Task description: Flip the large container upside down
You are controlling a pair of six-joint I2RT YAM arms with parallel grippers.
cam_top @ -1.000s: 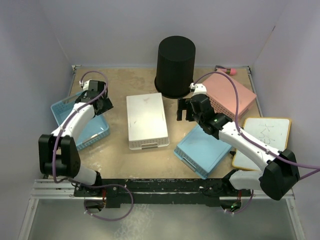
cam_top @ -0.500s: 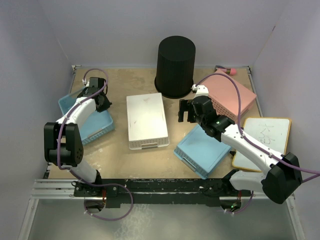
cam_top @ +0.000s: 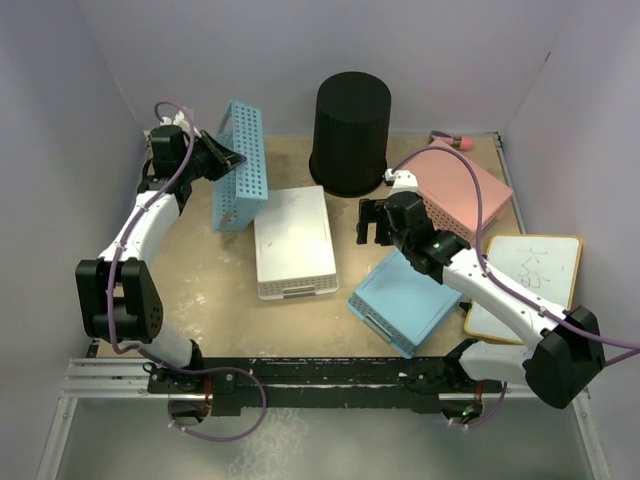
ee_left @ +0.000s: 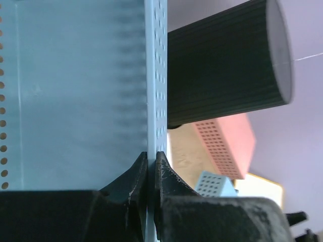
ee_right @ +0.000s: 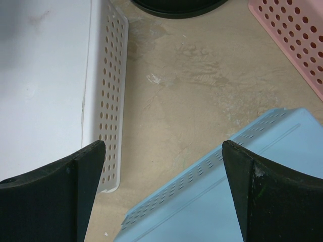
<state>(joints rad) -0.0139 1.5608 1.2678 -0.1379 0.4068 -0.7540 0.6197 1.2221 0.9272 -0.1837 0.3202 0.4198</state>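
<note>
At the far edge of the tabletop (cam_top: 200, 285), the black bin (cam_top: 351, 130) stands closed end up, while your left claw (ee_left: 151, 166) pinches the wall of the upended blue basket (cam_top: 242, 165), seemingly to turn it upside down, and your right claw (cam_top: 372, 225) hovers wide open nearby.

The bin (cam_top: 351, 130) stands at the back, a flat basket (cam_top: 293, 243) before it. Left of both, a tipped basket (cam_top: 241, 165) stands on edge, perhaps off the table (cam_top: 200, 290).

Tan, scuffed tabletop (cam_top: 205, 290); pale lavender walls (cam_top: 250, 50) on three sides.
</note>
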